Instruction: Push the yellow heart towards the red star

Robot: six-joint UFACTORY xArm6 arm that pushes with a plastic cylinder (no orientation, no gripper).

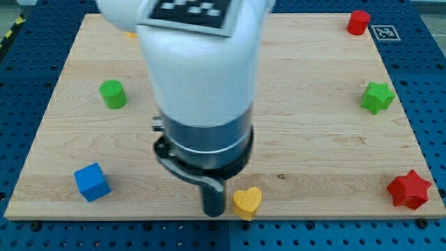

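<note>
The yellow heart (247, 201) lies near the view's bottom edge of the wooden board, a little right of centre. The red star (408, 189) sits at the board's bottom right corner, far to the right of the heart. My tip (213, 211) is at the end of the dark rod, just left of the yellow heart and very close to it or touching it. The arm's white and dark body covers the board's middle.
A blue cube (92, 182) lies at the bottom left. A green cylinder (112, 94) is at the left. A green star (378, 97) is at the right. A red cylinder (358, 22) is at the top right. The board (313, 139) ends just below the heart.
</note>
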